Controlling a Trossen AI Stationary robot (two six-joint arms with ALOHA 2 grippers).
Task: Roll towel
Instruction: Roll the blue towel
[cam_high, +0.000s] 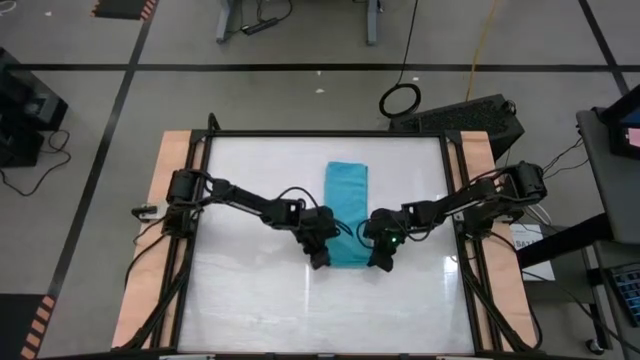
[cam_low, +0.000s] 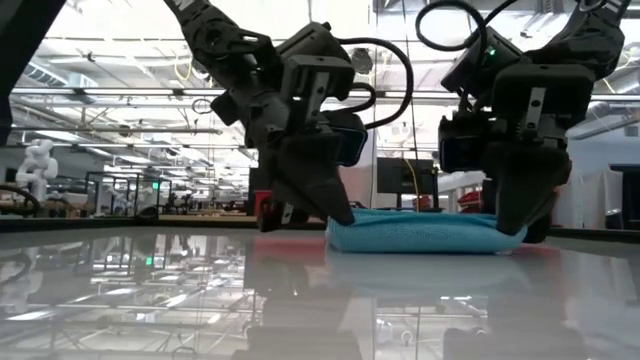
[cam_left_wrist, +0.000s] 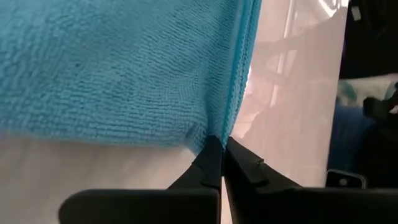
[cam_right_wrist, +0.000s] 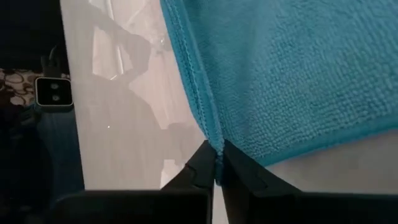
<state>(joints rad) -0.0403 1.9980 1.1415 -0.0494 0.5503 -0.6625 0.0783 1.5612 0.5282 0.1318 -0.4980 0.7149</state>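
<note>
The turquoise towel (cam_high: 348, 200) lies as a long folded strip on the white table, running from the far side toward the near side. In the low view its near end (cam_low: 415, 235) lies low on the table between the two grippers. My left gripper (cam_high: 320, 258) is shut on the towel's near left corner. My right gripper (cam_high: 380, 262) is shut on its near right corner. Both point diagonally down. My left gripper pinches the towel's near left corner (cam_left_wrist: 214, 138) between its two fingertips, at the hemmed edge. The fingers come from above, slanting down (cam_low: 335, 205). The rest of the towel lies flat on the table. My right gripper pinches the towel's near right corner (cam_right_wrist: 216, 144) between its two fingertips, at the hemmed edge. The fingers come from above, slanting down (cam_low: 520, 222). The corner stays low at the table and the cloth beyond it lies flat.
The white table has a dark frame (cam_high: 330, 134) and wooden side strips (cam_high: 170, 230). Bare table surface lies near of the grippers (cam_high: 330, 310) and on both sides of the towel. Cables and equipment stand beyond the table's edges.
</note>
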